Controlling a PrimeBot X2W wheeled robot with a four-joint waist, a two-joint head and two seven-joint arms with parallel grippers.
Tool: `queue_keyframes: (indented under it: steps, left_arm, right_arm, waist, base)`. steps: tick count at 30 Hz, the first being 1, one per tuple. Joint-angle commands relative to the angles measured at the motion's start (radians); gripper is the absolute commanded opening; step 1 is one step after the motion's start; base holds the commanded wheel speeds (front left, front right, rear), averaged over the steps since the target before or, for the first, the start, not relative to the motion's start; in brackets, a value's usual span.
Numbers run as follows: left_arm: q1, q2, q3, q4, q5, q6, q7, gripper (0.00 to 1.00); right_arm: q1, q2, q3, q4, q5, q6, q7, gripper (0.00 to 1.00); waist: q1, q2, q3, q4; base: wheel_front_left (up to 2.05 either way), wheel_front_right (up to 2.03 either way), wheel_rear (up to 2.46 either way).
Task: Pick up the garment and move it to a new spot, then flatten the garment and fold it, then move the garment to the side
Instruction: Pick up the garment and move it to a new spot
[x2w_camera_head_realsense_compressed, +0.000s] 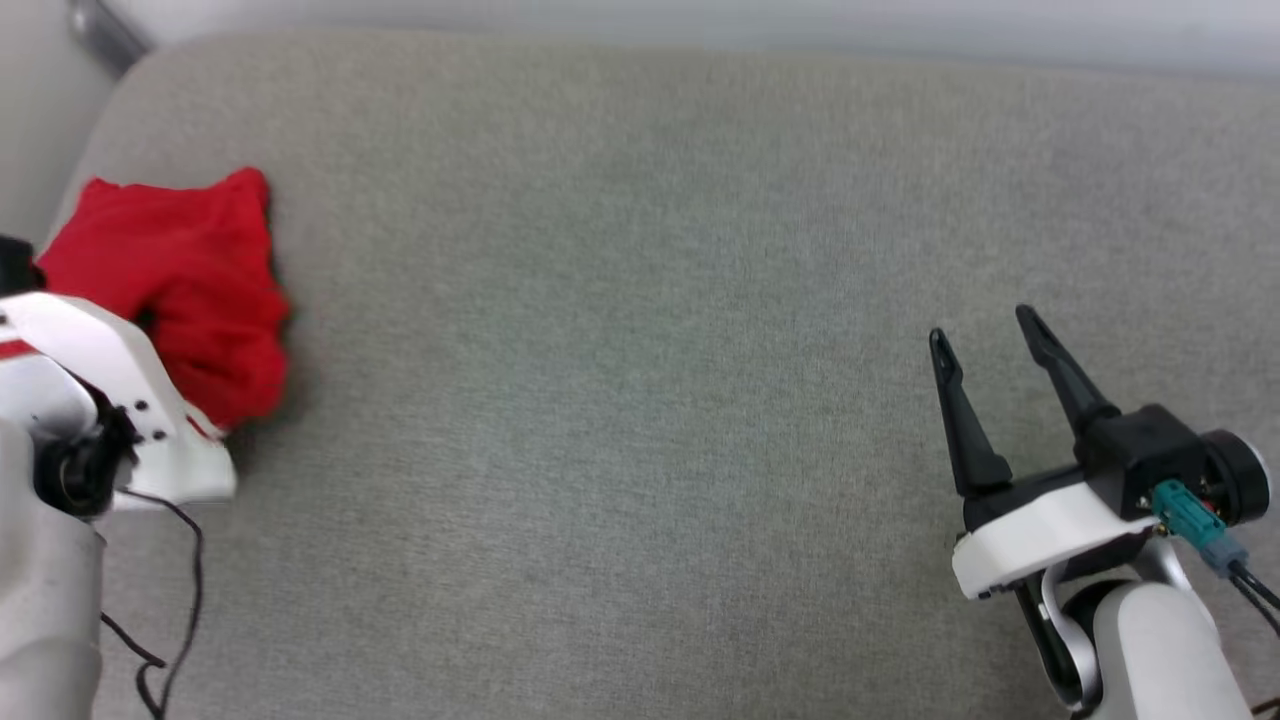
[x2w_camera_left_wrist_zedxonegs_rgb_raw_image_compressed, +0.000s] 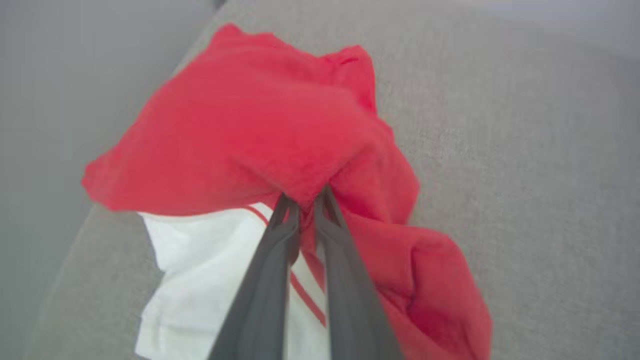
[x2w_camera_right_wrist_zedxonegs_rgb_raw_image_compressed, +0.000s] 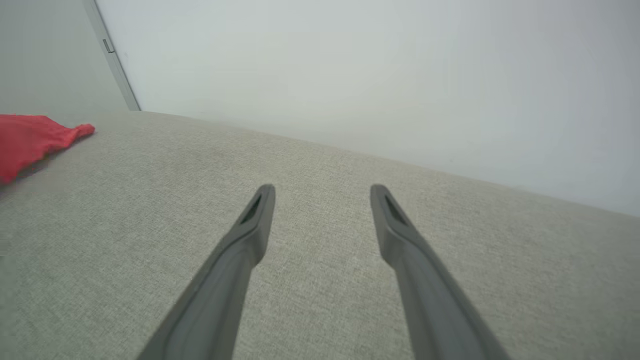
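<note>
Padded surface (x2w_camera_head_realsense_compressed: 640, 300), grey woven fabric, rounded far-left corner; carries the one garment, otherwise bare weave.

Wall (x2w_camera_right_wrist_zedxonegs_rgb_raw_image_compressed: 350, 75), pale and plain, behind the far edge of the padded surface; a thin grey strip (x2w_camera_right_wrist_zedxonegs_rgb_raw_image_compressed: 112, 60) runs up it at the corner.

Garment (x2w_camera_head_realsense_compressed: 190, 280), red jersey-style shirt, bunched in a heap at the far-left corner of the padded surface, close to its left edge. In the left wrist view the garment (x2w_camera_left_wrist_zedxonegs_rgb_raw_image_compressed: 260, 125) shows a red body humped up into a peak, with a white sleeve (x2w_camera_left_wrist_zedxonegs_rgb_raw_image_compressed: 200, 260) under it bearing thin red stripes. No lettering can be seen. In the right wrist view the garment (x2w_camera_right_wrist_zedxonegs_rgb_raw_image_compressed: 30, 137) lies low at the far left.

Left arm housing (x2w_camera_head_realsense_compressed: 120, 400), white, overlapping the near side of the heap; a black cable (x2w_camera_head_realsense_compressed: 190, 580) hangs from it.

Left claw (x2w_camera_left_wrist_zedxonegs_rgb_raw_image_compressed: 306, 197), fingers drawn together and clamped on a fold of red cloth at the peak of the heap.

Right claw (x2w_camera_head_realsense_compressed: 982, 328), at the near right, well apart from the garment; fingers spread wide, holding nothing, above bare fabric. Same claw (x2w_camera_right_wrist_zedxonegs_rgb_raw_image_compressed: 322, 192) in its own wrist view, tips apart.

Teal connector (x2w_camera_head_realsense_compressed: 1185, 505), on the right wrist.
</note>
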Motion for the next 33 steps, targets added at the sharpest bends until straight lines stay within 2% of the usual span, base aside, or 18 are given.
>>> queue_keyframes:
  steps: [1,7,13,19,25,32,33]
  left_arm:
    - [-0.016,0.015,-0.008,-0.015,0.028,0.009,-0.070,0.00]
    - [-0.038,0.001,-0.048,-0.081,0.110,0.031,-0.294,0.00]
    - [-0.044,-0.055,-0.099,-0.149,0.150,0.036,-0.435,0.00]
    - [-0.011,-0.160,-0.180,-0.210,0.152,0.017,-0.476,0.00]
    - [0.045,-0.293,-0.313,-0.253,0.137,-0.012,-0.465,0.00]
    - [0.207,-0.369,-0.528,-0.224,0.060,-0.033,-0.437,0.00]
    - [0.236,-0.372,-0.555,-0.216,0.044,-0.034,-0.432,0.09]
  right_arm:
    - [0.023,0.000,-0.004,0.006,0.012,-0.001,-0.007,1.00]
    - [0.075,0.000,-0.021,0.007,0.033,-0.001,-0.003,1.00]
    - [0.118,0.000,-0.036,-0.013,0.044,-0.001,0.014,1.00]
    - [0.151,0.000,-0.037,-0.042,0.044,-0.001,0.040,1.00]
    - [0.177,0.000,-0.062,-0.080,0.038,-0.001,0.061,1.00]
    - [0.195,0.000,-0.082,-0.094,0.055,-0.001,0.065,1.00]
    - [0.196,0.000,-0.083,-0.094,0.060,-0.001,0.064,1.00]
  waist:
    - [-0.0001,-0.0001,-0.073,0.014]
    - [-0.0001,-0.0001,-0.190,0.008]
    - [-0.0001,-0.0001,-0.260,-0.047]
    - [-0.0001,-0.0001,-0.285,-0.148]
    - [-0.0001,-0.0001,-0.266,-0.242]
    - [-0.0001,-0.0001,-0.230,-0.287]
    - [-0.0001,-0.0001,-0.228,-0.287]
  base:
    - [0.00,0.00,0.00]
    - [0.00,0.00,0.00]
    - [0.00,0.00,0.00]
    - [0.00,0.00,0.00]
    - [0.00,0.00,0.00]
    - [0.00,0.00,0.00]
    - [0.00,0.00,0.00]
